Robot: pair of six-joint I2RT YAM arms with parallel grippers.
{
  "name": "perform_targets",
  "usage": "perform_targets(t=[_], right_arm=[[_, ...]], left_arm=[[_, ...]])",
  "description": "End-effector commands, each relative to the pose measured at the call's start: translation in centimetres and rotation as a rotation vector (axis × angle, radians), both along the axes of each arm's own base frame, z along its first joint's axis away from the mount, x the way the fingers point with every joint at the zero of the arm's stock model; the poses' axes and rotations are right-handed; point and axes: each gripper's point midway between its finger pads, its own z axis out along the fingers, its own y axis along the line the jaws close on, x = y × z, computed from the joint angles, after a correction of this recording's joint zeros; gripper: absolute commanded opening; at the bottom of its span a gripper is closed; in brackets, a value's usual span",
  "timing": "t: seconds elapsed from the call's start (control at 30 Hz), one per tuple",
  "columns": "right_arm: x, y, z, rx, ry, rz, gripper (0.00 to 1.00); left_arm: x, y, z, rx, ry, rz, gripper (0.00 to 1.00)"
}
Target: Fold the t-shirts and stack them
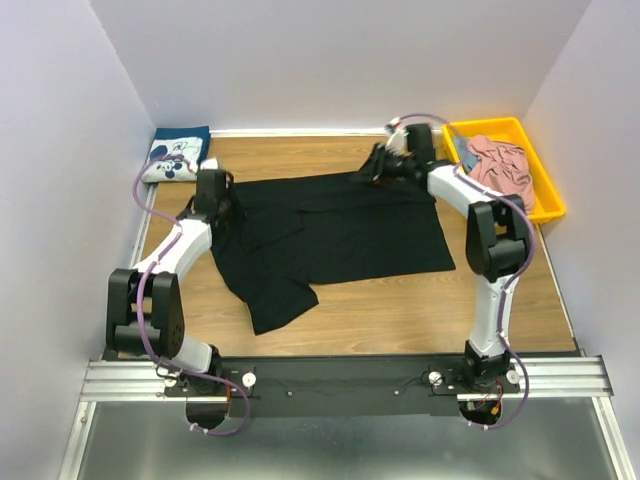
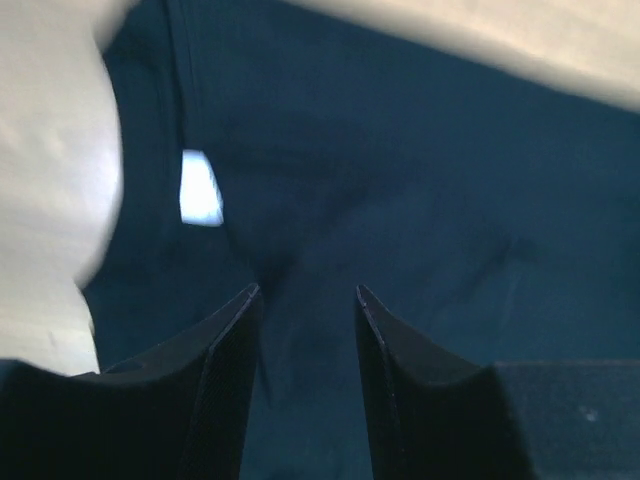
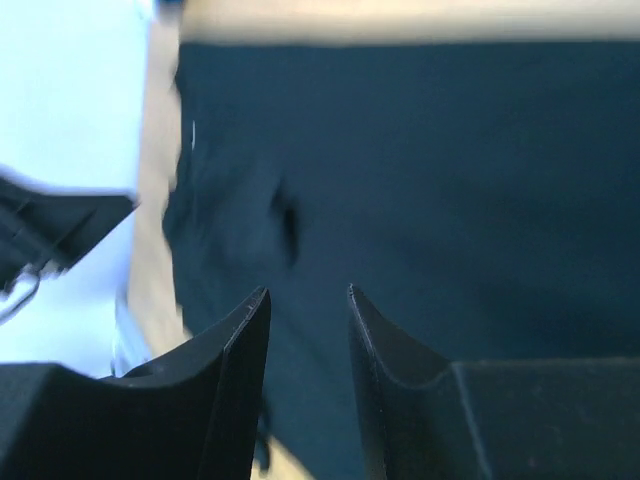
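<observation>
Bent low over large plain black cloth t-shirt (image 1: 340,235), spread rumpled at centre: left gripper (image 2: 307,290) at 9 o'clock, right gripper (image 3: 308,290) at 1, jaws apart, gripping nothing. Folded navy mouse-print t-shirt (image 1: 178,155) at 11; crumpled pink t-shirt (image 1: 500,165) in yellow plastic tray (image 1: 490,124) at 2.

Matt black cloth t-shirt (image 1: 340,235), wood-grain table (image 1: 400,310), glossy yellow plastic bin (image 1: 548,200), ribbed metal rail (image 1: 130,378)

Wooden table (image 1: 400,300) under black t-shirt (image 1: 350,230), navy t-shirt (image 1: 178,155), yellow bin (image 1: 490,124).
</observation>
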Motion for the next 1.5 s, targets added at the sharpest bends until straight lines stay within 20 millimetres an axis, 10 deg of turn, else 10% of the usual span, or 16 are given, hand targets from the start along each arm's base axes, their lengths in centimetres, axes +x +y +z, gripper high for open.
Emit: perform_targets(t=[0.0, 0.37, 0.57, 0.8, 1.03, 1.2, 1.47], right_arm=[[-5.7, 2.3, -4.5, -0.031, 0.138, 0.082, 0.44], [-9.8, -3.4, -13.0, -0.297, 0.240, -0.070, 0.44], [-8.8, -4.6, -14.0, -0.342, 0.218, -0.078, 0.44], [-5.2, -5.3, -11.4, -0.310, 0.145, -0.092, 0.45], [-8.7, -7.1, -5.7, -0.333, 0.110, -0.168, 0.48], [-14.5, -12.0, -7.4, -0.526, 0.177, -0.272, 0.51], [-19.0, -16.3, -6.6, -0.676, 0.148, -0.367, 0.52]], left_arm=[[-3.9, -0.2, -3.1, -0.049, 0.075, 0.010, 0.49], [-4.8, 0.0, -7.8, -0.135, 0.141, 0.011, 0.49], [-2.9, 1.7, -9.9, -0.191, 0.195, 0.055, 0.49], [0.8, 3.3, -7.4, -0.140, 0.164, 0.082, 0.50], [-4.6, 4.9, -2.3, -0.032, 0.126, 0.211, 0.51], [-10.1, 4.0, -4.0, 0.051, 0.228, 0.208, 0.53], [-12.9, 2.1, -7.8, 0.058, 0.334, 0.149, 0.53]])
